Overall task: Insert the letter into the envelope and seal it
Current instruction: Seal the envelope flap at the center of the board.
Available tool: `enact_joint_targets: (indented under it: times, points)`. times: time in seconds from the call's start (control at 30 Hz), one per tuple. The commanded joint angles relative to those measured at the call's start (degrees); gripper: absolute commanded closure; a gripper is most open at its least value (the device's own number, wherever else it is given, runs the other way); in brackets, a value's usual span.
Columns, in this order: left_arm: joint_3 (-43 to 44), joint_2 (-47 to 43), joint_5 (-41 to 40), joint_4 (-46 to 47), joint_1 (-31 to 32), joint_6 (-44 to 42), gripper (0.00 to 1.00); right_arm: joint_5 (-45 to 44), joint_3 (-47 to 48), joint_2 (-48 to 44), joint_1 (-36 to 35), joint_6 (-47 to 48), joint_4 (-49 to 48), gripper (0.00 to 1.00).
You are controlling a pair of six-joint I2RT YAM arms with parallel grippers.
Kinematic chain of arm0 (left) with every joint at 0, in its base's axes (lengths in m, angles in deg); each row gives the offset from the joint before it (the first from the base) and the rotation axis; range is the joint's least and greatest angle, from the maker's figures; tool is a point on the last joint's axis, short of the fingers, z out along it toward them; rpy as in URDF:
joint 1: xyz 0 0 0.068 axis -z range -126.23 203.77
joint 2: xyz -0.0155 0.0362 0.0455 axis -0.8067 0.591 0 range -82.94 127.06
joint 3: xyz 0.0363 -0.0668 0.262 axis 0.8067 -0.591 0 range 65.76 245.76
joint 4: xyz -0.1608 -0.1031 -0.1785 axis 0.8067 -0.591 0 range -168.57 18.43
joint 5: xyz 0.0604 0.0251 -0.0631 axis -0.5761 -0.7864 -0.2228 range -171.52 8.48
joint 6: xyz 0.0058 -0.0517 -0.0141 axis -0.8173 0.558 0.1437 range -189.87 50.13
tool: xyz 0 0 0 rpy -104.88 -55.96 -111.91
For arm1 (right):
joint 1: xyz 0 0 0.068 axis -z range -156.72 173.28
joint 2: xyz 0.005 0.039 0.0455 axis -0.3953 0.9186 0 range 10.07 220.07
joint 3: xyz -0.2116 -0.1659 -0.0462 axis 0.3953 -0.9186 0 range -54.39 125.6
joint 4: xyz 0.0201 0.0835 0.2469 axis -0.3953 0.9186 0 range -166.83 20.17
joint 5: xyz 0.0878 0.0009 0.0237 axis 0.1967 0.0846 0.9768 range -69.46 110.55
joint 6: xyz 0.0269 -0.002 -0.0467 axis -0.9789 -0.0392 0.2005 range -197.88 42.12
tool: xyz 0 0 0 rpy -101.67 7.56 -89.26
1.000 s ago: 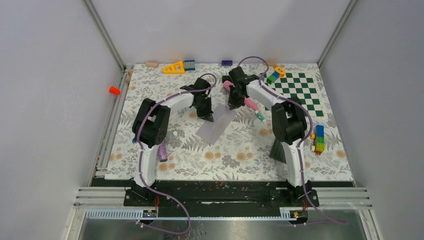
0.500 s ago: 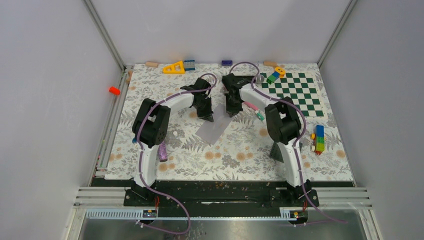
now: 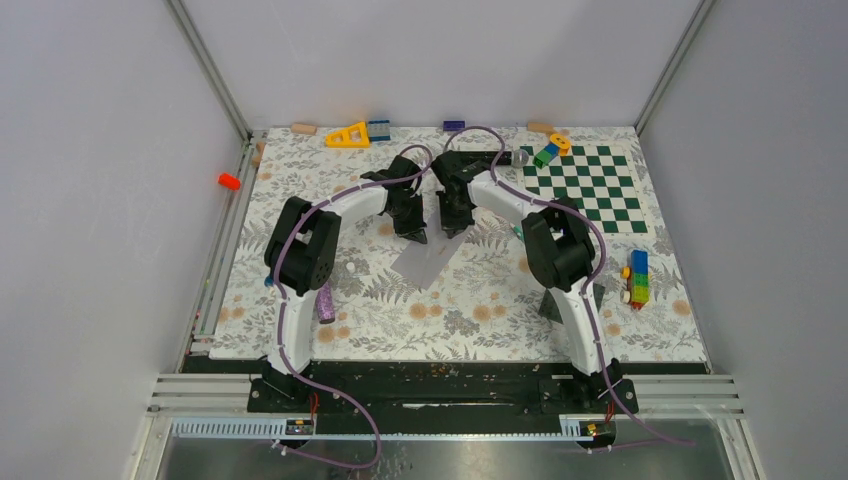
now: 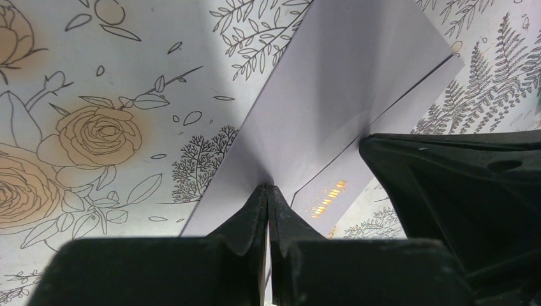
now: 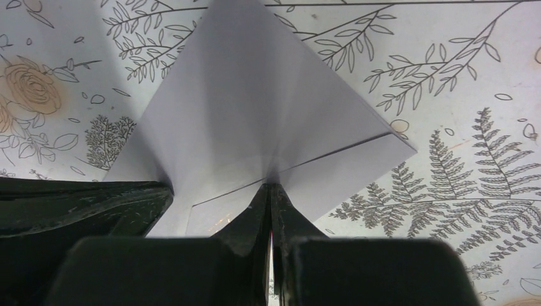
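Two hands [image 4: 266, 189] [image 5: 273, 185] tight on envelope [image 4: 357, 70] edge.

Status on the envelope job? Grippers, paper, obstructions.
Both shut: left gripper and right gripper, tips down on the envelope flap. Flap folded over; likely letter edge peeking at the seam. Nothing else on it.

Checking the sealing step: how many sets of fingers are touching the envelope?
2. The left fingers, shut, rest their tips on the envelope. The right fingers, also shut, press it just to their right. Both are at its far end, and neither is hidden.
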Motion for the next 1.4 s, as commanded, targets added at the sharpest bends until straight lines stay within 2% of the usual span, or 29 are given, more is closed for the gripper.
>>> enact_joint_targets:
  times: [0.0, 0.67, 1.37]
  points:
    - [-2.14, 2.08, -3.17, -1.72, 0.97, -1.14, 1.00, 2.22, 2.06, 1.26, -1.27, -0.87, 0.93, 1.00]
    - [-2.43, 1.90, -3.10, -1.49, 0.97, -0.87, 1.00, 10.58, -0.14, 1.25, -3.68, -5.56, -0.19, 1.00]
    - [-2.42, 1.87, -4.14, -1.44, 0.97, -0.78, 1.00, 17.86, -11.80, -4.48, -4.15, -6.38, -2.69, 1.00]
